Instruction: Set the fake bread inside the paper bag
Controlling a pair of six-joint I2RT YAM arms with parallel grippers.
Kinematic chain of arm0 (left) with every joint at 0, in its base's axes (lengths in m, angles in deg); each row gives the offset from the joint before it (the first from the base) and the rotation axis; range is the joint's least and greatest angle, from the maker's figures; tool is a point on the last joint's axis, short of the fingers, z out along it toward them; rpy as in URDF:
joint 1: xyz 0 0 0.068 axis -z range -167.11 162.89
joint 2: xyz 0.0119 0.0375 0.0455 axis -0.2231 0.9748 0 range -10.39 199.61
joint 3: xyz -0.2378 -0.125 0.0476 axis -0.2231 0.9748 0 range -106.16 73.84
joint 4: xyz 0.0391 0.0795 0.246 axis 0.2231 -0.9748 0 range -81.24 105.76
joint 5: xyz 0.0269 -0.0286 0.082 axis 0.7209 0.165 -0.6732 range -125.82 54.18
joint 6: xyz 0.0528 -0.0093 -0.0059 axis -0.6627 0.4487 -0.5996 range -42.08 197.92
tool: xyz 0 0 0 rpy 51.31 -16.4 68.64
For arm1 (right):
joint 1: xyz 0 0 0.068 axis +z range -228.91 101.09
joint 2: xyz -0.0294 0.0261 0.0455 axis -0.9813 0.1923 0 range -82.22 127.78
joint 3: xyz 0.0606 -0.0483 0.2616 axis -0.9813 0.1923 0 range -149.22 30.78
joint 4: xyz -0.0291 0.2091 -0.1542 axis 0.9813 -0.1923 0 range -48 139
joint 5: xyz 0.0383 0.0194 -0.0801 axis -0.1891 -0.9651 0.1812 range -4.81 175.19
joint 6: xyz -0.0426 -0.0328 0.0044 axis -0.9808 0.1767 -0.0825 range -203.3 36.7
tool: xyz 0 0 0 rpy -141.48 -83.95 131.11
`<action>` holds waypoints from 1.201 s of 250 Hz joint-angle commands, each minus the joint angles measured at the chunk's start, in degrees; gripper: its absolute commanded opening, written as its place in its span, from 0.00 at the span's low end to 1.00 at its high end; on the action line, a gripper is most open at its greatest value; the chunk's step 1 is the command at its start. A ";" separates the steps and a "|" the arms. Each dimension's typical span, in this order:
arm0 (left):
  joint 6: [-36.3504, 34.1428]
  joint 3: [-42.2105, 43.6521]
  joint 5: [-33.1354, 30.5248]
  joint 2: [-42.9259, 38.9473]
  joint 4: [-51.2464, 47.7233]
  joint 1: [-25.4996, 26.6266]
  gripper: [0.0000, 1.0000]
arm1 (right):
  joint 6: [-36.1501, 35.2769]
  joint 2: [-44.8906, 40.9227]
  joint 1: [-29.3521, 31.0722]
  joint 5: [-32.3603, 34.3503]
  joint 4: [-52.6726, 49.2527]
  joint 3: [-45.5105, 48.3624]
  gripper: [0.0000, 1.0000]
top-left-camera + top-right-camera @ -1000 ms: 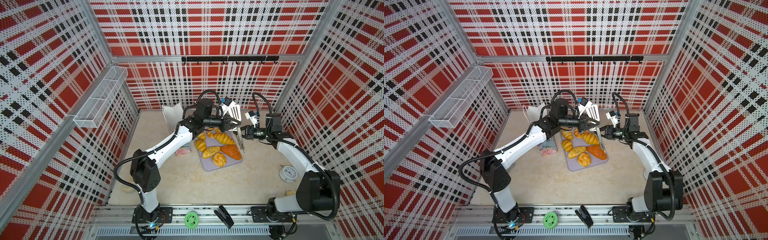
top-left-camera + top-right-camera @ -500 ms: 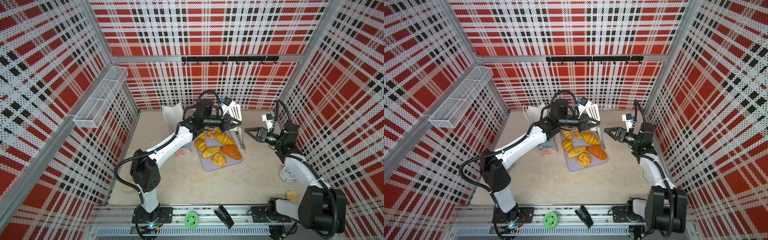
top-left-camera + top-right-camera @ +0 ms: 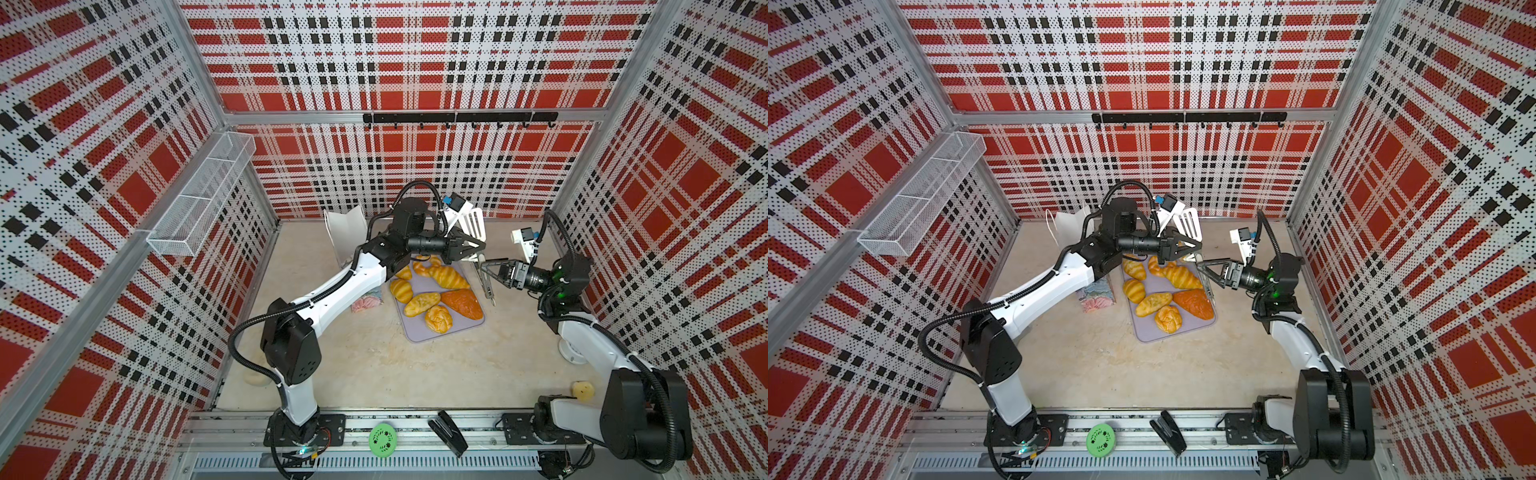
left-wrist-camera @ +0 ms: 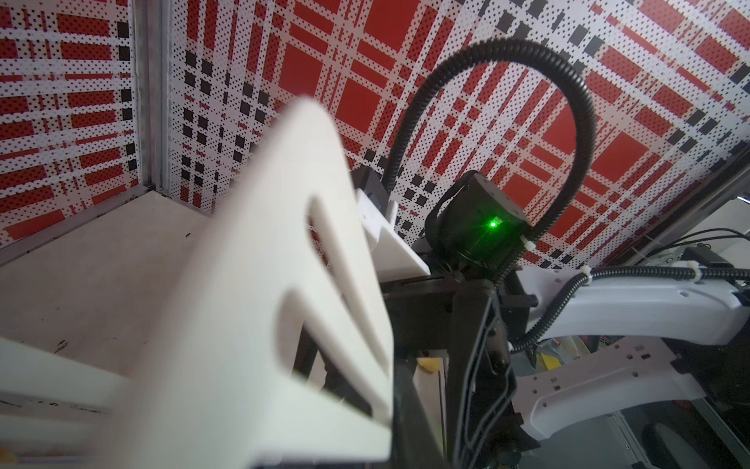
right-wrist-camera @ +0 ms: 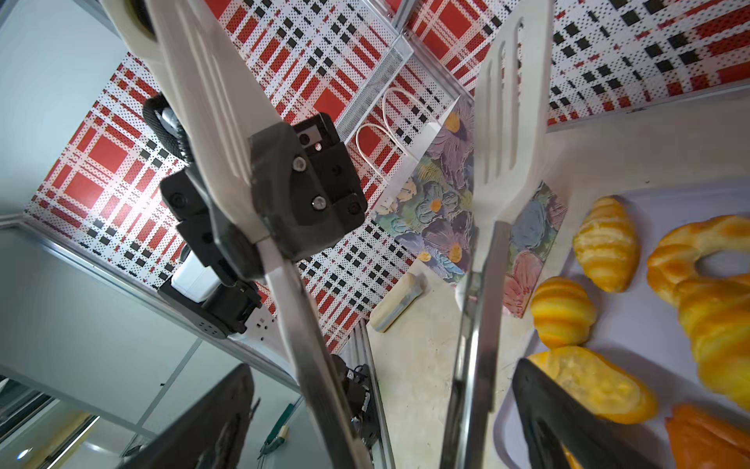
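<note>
Several pieces of fake bread [image 3: 449, 276] [image 3: 1179, 276] [image 5: 604, 243] lie on a lavender tray [image 3: 419, 334] [image 3: 1148, 334]. The paper bag [image 3: 345, 232] [image 3: 1071, 226] [image 5: 442, 178] stands upright behind my left arm, beside the tray. My left gripper [image 3: 469, 249] [image 3: 1185, 249] is shut on white-bladed metal tongs [image 3: 473, 220] [image 3: 1187, 224] [image 5: 507, 122] above the tray's far end. A blurred tong blade [image 4: 264, 284] fills the left wrist view. My right gripper [image 3: 492, 272] [image 3: 1208, 270] [image 5: 381, 365] stands open, with both metal tong arms passing between its fingers, untouched.
A wire basket [image 3: 199, 199] hangs on the left wall and a hook rail [image 3: 457, 118] on the back wall. A stapler [image 3: 449, 432] and a green disc [image 3: 382, 436] lie on the front rail. A white dial [image 3: 571, 353] sits by the right arm.
My right gripper has opened wide and its wrist has drawn back to the right, leaving the tong handles loose between its fingers. The left arm and tongs have stayed put.
</note>
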 commanded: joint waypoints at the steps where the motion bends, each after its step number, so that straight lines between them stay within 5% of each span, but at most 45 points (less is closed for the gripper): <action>1: -0.71 0.05 0.62 -0.89 3.09 0.78 0.13 | -0.73 0.80 1.19 0.74 2.22 -1.05 1.00; 300: 0.06 1.12 0.13 -0.98 6.90 2.43 0.12 | 0.27 2.50 4.45 2.94 1.46 -4.14 0.88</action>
